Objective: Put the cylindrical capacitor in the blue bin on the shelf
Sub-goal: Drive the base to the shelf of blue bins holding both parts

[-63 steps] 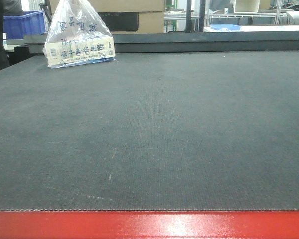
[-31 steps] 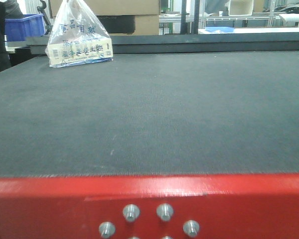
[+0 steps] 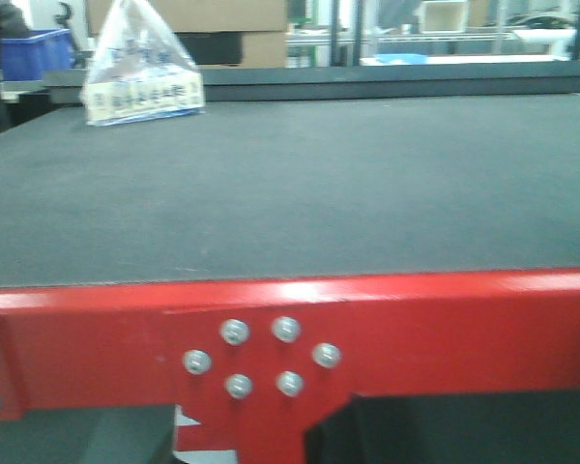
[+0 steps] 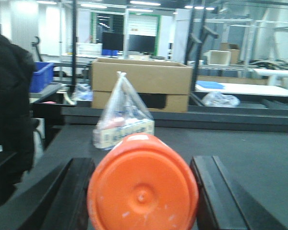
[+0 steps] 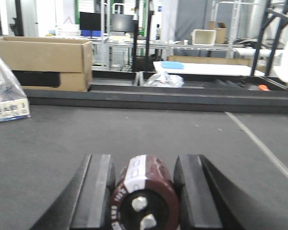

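Right claw pinches capacitor; left claw pinches orange cylinder; risk: round bodies slip if base jolts.

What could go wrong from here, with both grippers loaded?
1. The round capacitor sits between the flat fingers of the right gripper, so it might roll or slip out on the way to the shelf.
2. The left gripper is shut on an orange cylinder, so there's likely no free hand to recover a drop.
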